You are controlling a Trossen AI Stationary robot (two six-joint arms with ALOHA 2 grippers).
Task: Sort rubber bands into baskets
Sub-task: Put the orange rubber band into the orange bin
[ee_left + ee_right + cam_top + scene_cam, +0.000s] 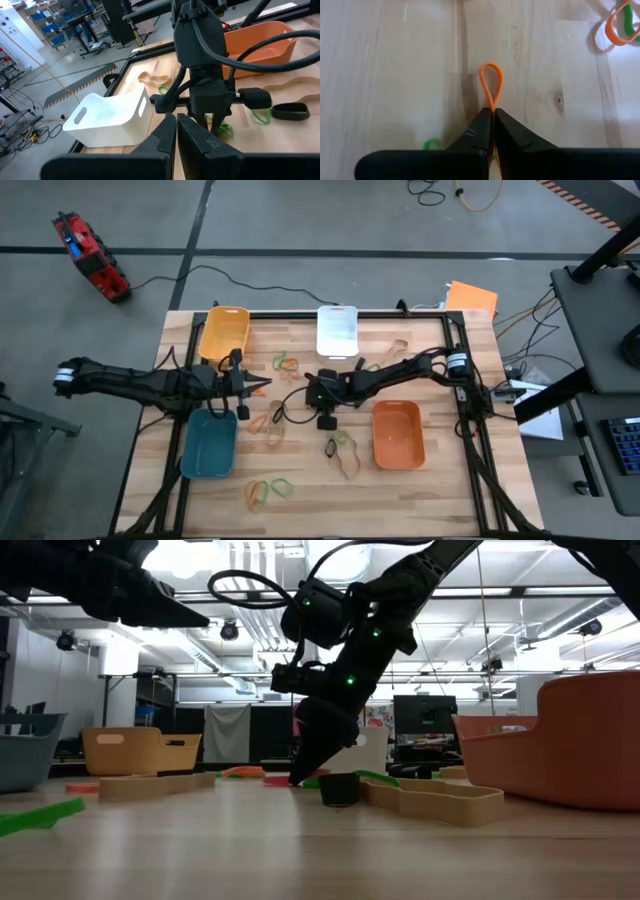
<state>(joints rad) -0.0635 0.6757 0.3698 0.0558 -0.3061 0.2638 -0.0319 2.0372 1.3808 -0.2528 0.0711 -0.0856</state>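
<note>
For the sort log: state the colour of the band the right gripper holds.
Orange band, pinched in the right gripper; right wrist view shows it best.

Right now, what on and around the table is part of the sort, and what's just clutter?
Job:
- yellow basket, white basket, teal basket, orange basket
- loose bands on the table
- orange band, pinched in the right gripper
- left gripper, fingers shut and empty

Lying about:
- red tool on the floor
- orange sheet at the table corner
- floor cables

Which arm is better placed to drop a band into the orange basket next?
Right: the right gripper is shut on an orange rubber band, with the orange basket nearby. The left gripper is shut, holding nothing visible.
</note>
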